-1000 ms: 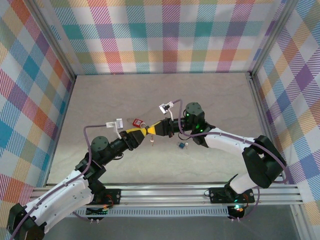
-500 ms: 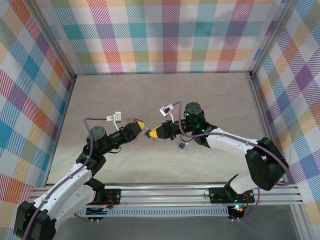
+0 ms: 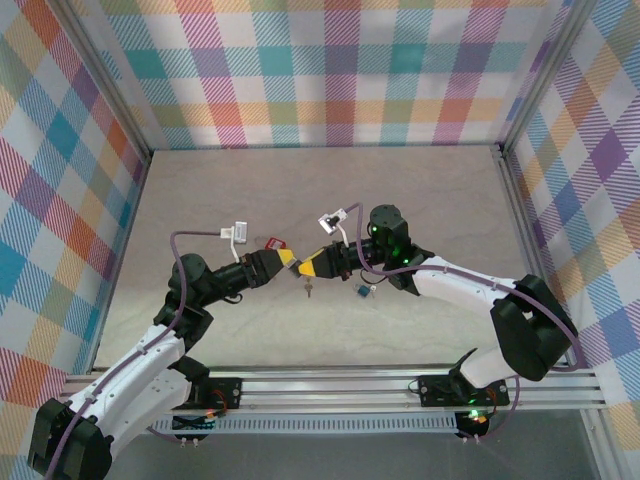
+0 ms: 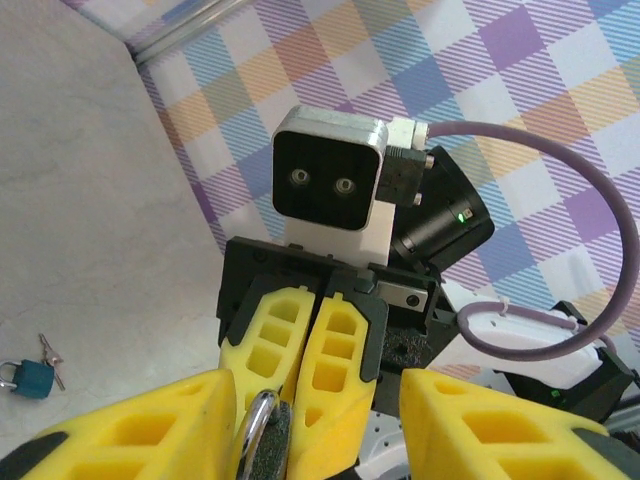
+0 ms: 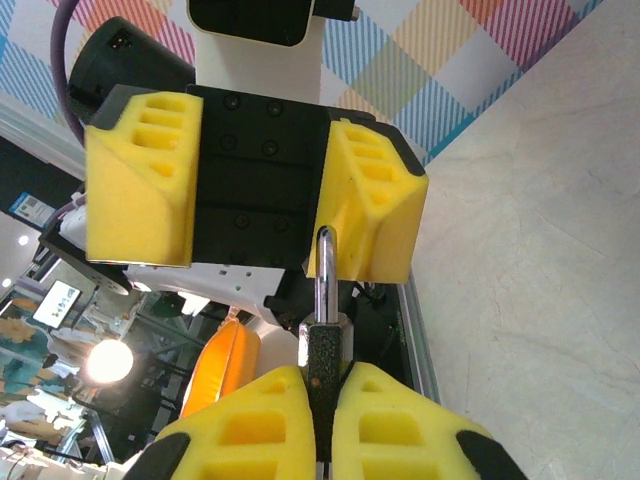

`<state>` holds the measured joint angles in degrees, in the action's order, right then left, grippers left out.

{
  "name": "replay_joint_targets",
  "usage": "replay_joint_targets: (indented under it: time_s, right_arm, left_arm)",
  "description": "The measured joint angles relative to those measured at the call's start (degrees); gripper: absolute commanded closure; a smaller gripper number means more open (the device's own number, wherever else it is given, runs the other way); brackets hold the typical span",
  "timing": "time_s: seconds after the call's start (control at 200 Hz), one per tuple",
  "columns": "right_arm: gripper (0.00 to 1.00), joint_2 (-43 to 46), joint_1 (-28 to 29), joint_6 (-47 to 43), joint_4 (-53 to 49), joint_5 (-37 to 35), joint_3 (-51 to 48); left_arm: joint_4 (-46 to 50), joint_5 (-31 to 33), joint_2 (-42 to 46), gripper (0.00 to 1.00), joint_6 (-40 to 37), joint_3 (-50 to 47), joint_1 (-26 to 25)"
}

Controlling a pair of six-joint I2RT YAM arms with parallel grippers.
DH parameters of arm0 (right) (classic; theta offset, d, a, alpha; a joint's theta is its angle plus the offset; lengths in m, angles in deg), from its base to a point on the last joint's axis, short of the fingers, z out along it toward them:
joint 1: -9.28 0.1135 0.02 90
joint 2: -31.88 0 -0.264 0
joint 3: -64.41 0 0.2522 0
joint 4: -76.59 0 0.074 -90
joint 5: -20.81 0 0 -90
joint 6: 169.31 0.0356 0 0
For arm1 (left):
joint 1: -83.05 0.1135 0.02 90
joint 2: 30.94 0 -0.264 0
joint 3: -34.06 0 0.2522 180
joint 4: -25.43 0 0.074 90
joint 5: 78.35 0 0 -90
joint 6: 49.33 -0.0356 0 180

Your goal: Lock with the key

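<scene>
Right wrist view: right hand (image 5: 322,390) pinches the black padlock (image 5: 322,345); left hand (image 5: 255,200) gapes wide, and should close squarely on its shackle (image 5: 324,275).

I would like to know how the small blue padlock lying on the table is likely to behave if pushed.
The blue padlock lies flat on the smooth table, so it would probably slide, not roll. It looks compact and solid, so it is likely stiff and heavy for its size. The keys beside it look loose and may trail or scatter.

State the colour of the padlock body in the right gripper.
Black padlock body; right wrist view.
</scene>
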<state>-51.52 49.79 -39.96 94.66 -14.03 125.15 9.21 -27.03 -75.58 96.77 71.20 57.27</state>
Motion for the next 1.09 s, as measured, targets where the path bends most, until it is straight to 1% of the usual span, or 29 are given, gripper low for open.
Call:
replay_joint_targets:
  time_s: [0.085,0.175,0.26,0.36,0.495,0.575,0.655,0.875,0.99,1.095]
  right_arm:
    - [1.00,0.0,0.0,0.0,0.0,0.5,0.0]
    - [1.00,0.0,0.0,0.0,0.0,0.9,0.0]
    - [1.00,0.0,0.0,0.0,0.0,1.3,0.0]
    - [1.00,0.0,0.0,0.0,0.0,1.6,0.0]
    - [1.00,0.0,0.0,0.0,0.0,1.8,0.0]
    - [1.00,0.0,0.0,0.3,0.0,2.2,0.1]
    - [1.00,0.0,0.0,0.5,0.0,2.9,0.2]
    - [1.00,0.0,-0.1,0.6,-0.8,3.4,0.8]
    - [1.00,0.0,0.0,0.2,-1.7,3.0,1.0]
    - [0.87,0.0,0.0,-0.3,-2.1,2.2,1.0]
  left_arm:
    - [0.5,-0.5,0.0,0.64,-0.5,0.0,0.0]
    - [1.4,-0.8,0.0,0.71,-0.9,0.0,0.0]
    - [1.7,-1.0,0.0,0.74,-1.4,0.0,0.1]
    - [1.7,-1.3,-0.4,0.79,-1.5,-0.1,0.1]
    - [1.2,-1.7,-1.0,0.85,-1.5,-0.4,0.1]
    - [1.0,-2.0,-1.0,0.90,-1.6,-0.4,0.1]
    - [0.5,-2.4,-1.0,1.00,-1.9,-0.4,0.1]
    - [-0.4,-2.6,-0.9,1.00,-2.1,-0.6,0.1]
    - [1.0,-1.7,0.2,1.00,-3.0,-0.7,0.1]
    - [2.8,-0.6,1.6,1.00,-3.7,-0.9,0.1]
